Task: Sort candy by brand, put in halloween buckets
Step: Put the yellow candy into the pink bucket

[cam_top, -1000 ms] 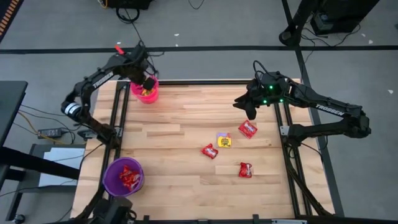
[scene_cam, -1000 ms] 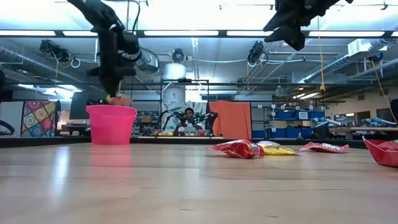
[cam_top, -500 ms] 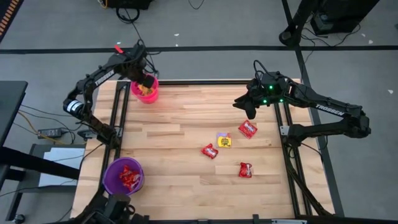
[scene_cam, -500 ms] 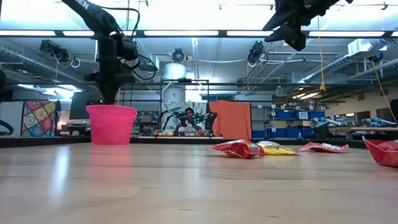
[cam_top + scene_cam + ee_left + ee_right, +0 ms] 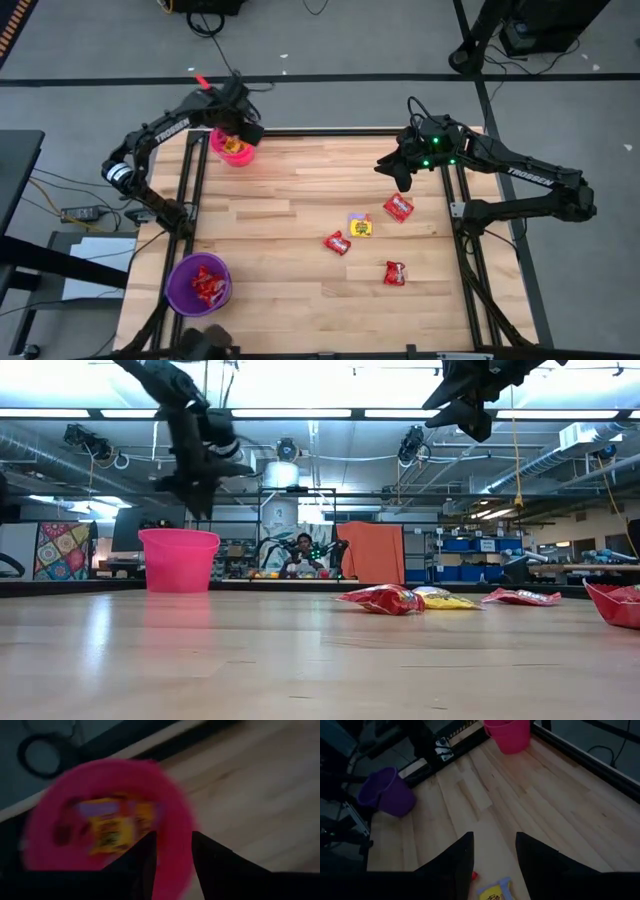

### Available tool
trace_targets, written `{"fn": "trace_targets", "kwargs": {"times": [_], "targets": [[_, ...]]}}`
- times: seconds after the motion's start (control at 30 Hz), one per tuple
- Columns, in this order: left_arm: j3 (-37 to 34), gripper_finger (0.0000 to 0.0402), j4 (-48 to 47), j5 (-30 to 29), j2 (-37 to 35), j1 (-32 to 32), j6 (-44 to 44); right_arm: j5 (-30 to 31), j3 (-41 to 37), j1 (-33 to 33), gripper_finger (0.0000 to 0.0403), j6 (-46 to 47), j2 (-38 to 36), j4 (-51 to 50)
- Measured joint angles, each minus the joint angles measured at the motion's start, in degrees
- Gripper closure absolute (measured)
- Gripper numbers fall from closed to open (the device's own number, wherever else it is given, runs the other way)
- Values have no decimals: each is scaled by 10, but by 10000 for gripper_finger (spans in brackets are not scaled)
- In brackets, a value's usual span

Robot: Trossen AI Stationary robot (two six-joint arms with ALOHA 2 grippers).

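Nearest the front edge of the worktop [image 5: 300, 300], the purple bucket [image 5: 198, 281] sits at the left corner with red packets piled inside. Across from it toward the right side lies a lone red candy packet [image 5: 395, 273]. A step farther back from the purple bucket, mid-worktop, a second red packet [image 5: 337, 243] lies just beside a yellow packet with purple print [image 5: 360, 225], and a third red packet [image 5: 399, 207] rests near them on the right. The right gripper [image 5: 403, 181] hangs in the air just behind that third red packet, fingers [image 5: 455, 865] spread with a clear gap, nothing between them. Far from the purple bucket, at the back left corner, stands the hot pink bucket [image 5: 232, 147] with yellow candy [image 5: 112, 825] lying inside. The left gripper [image 5: 246, 130] sits above the pink bucket's rim, fingers [image 5: 145, 860] a narrow gap apart and empty.
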Motion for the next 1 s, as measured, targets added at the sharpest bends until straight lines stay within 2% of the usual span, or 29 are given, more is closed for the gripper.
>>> {"fn": "trace_targets", "kwargs": {"times": [0.23, 0.37, 0.47, 0.57, 0.73, 1.0], "targets": [[0, 273, 30, 0, 0, -149, -45, -4, 0, -1, 244, 2, 0, -3], [0, 273, 44, 0, 0, -219, -98, 12, -3, 14, 244, 4, 10, -49], [0, 273, 81, 0, 0, -267, -138, 37, -39, 28, 244, 8, 28, -55], [0, 273, 119, 0, 0, -311, -170, 58, -83, 42, 244, 40, 51, -15], [0, 273, 185, -1, 0, -368, -225, 87, -147, 58, 244, 110, 91, 44], [0, 273, 243, -5, 0, -415, -259, 69, -192, 127, 244, 147, 157, 109]]}}
